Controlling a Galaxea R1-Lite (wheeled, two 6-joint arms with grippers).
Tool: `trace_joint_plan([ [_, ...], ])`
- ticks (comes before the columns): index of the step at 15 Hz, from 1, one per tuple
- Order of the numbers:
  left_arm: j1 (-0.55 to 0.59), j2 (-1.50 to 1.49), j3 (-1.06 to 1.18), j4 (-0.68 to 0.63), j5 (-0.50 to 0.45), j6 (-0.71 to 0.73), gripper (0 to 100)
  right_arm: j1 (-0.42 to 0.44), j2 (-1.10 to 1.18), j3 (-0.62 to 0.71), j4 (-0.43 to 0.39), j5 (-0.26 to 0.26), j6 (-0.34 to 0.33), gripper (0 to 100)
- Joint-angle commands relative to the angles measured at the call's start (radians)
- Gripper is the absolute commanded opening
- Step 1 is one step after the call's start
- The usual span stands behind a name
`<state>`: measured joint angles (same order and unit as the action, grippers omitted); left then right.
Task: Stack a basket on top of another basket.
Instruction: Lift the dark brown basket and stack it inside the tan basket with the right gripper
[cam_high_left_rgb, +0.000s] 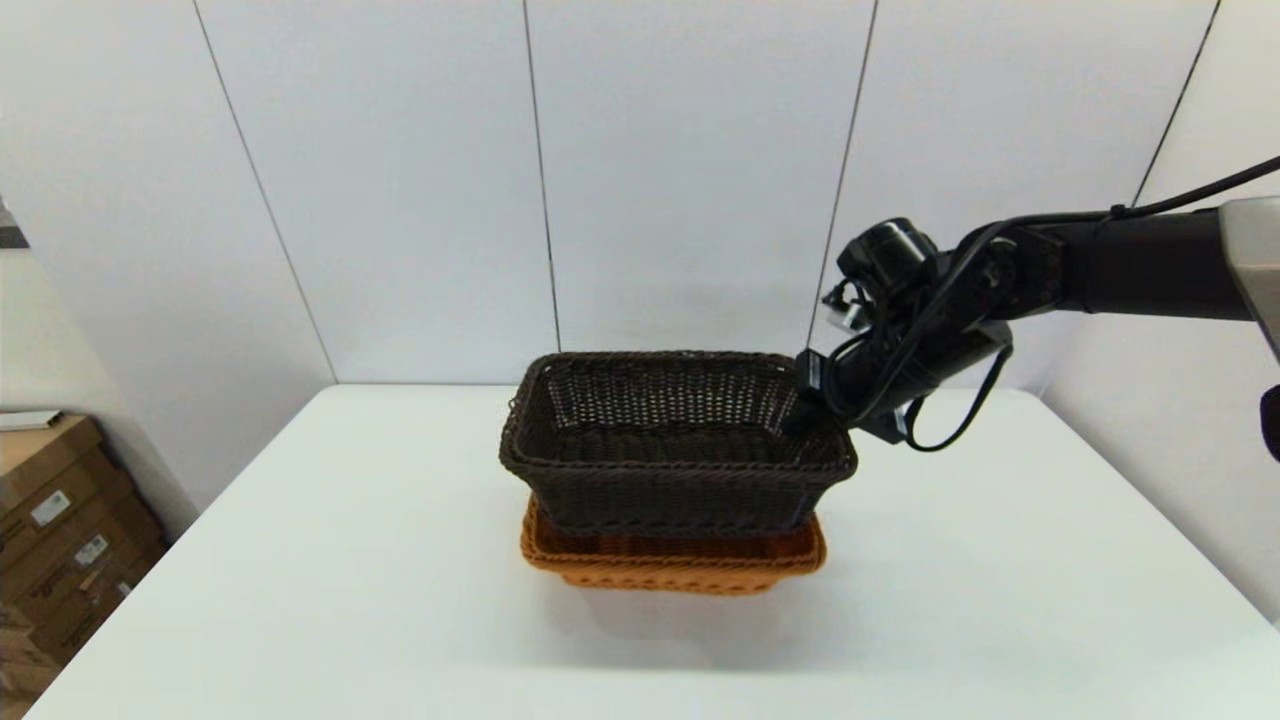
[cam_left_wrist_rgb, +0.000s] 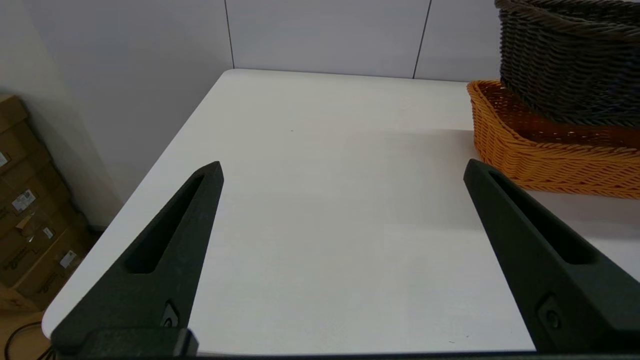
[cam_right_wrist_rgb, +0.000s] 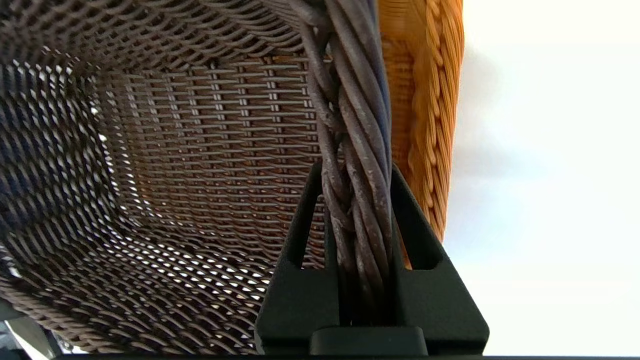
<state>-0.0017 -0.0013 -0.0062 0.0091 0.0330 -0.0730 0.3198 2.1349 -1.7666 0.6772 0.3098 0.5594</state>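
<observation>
White worktop against pale panelled wall, cardboard boxes off its left edge. Bare surface all round the tan basket, mid-worktop. Dark basket directly above tan basket, bottom sunk inside its rim, slightly tilted. Right gripper clamped on dark basket's braided right rim. Left gripper spread wide, low over worktop left of tan basket.
</observation>
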Motion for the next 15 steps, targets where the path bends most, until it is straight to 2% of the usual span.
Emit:
trace_joint_plan([
  [1,0.000,0.000,0.000,0.000,0.001,-0.001,100,-0.001,0.016,0.007,-0.013,0.002,0.005,0],
  [9,0.000,0.000,0.000,0.000,0.001,-0.001,100,-0.001,0.026,0.075,-0.122,-0.012,0.004,0],
  [12,0.000,0.000,0.000,0.000,0.001,-0.001,100,0.001,0.039,0.082,-0.133,-0.014,0.004,0],
  [15,0.000,0.000,0.000,0.000,0.001,-0.001,100,0.013,0.049,0.090,-0.146,-0.040,0.002,0],
])
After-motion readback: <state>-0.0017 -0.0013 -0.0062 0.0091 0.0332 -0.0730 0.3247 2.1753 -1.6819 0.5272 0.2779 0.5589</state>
